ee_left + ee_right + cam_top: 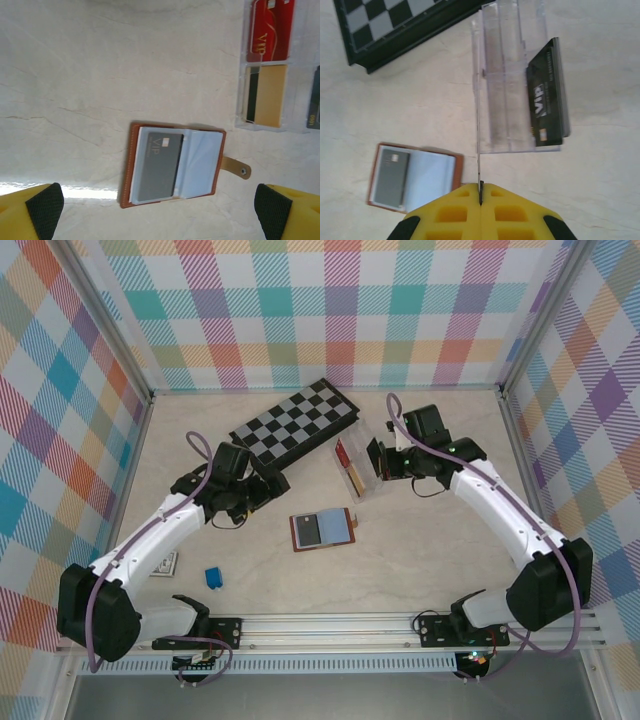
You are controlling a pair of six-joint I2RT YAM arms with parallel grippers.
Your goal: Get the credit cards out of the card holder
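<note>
Yellow fingers [450, 212] of the right end effector [481, 189] are pressed together, pinching a thin card, which appears edge-on as a line, above the clear plastic compartment box. A black VIP card [547, 95] stands in one of the box's compartments. From the left wrist, a red VIP card [269, 30] and a tan card [267, 95] each fill a compartment of their own.

The left end effector [160, 207] has its fingers spread wide apart, holding nothing, well above the table, to the left of the card holder [172, 167]. The card holder lies open and flat on the table [100, 75], between the two arms, with a grey VIP card [159, 166] in one pocket. A chessboard [295, 425] lies beyond it.
</note>
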